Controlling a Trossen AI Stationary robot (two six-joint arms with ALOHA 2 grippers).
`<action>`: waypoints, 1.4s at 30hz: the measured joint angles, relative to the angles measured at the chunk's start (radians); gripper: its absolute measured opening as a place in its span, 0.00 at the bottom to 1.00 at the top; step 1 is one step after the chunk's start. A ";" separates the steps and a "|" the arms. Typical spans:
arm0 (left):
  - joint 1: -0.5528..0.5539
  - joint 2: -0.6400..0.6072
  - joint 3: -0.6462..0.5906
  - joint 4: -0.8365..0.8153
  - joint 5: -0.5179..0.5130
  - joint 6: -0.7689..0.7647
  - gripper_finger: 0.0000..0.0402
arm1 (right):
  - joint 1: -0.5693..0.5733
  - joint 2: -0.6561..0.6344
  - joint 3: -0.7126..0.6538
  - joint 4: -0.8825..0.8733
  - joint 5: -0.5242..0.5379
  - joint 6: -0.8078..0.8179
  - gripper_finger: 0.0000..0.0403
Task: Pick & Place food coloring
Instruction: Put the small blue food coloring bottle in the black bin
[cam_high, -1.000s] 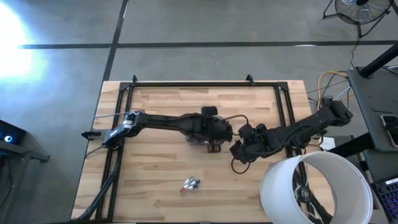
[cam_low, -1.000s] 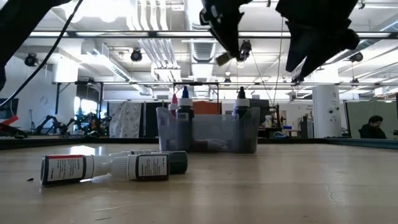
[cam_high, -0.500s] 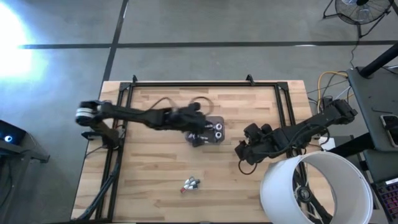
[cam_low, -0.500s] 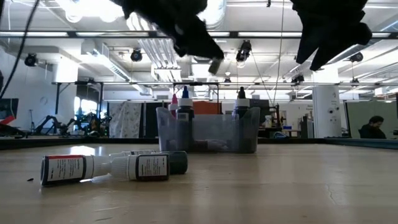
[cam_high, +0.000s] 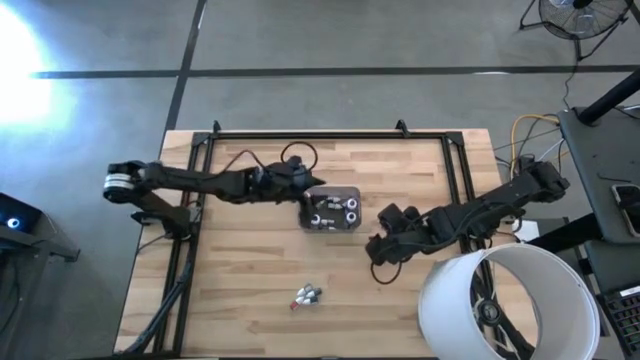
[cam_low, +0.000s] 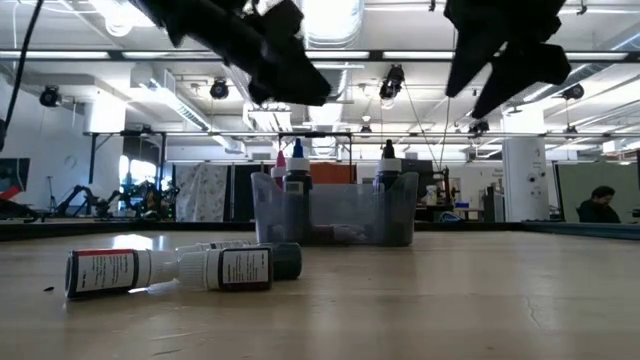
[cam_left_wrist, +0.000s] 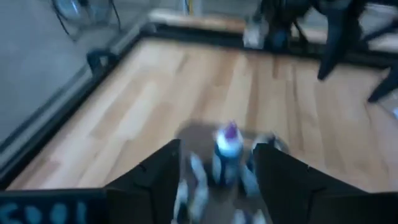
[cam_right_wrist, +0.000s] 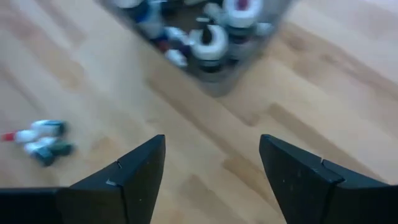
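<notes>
The left gripper (cam_high: 296, 181), fingers spread and empty, has pulled back from over the grey tray (cam_high: 331, 210) toward nine o'clock, so a bottle seems delivered. The right gripper (cam_high: 376, 250), also spread, hovers at the tray's four o'clock. A few food coloring bottles (cam_high: 306, 295) remain on the wooden table (cam_high: 240, 270) at six o'clock; beyond is an open workshop.

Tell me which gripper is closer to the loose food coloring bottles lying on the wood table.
The right gripper. It hangs open, up and to the right of the lying bottles. The left gripper, open, is farther away beyond the small grey tray.
</notes>
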 joint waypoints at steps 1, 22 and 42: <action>-0.012 -0.021 0.020 -0.072 0.001 -0.003 0.46 | 0.000 0.002 0.000 0.029 -0.014 -0.022 0.64; -0.590 -0.134 -0.224 -0.376 -0.036 -0.533 0.49 | -0.011 0.368 0.115 0.520 -0.230 -0.686 0.64; -0.867 0.076 -0.140 -0.323 -0.319 -1.067 0.49 | -0.011 0.748 0.534 0.486 -0.357 -1.143 0.60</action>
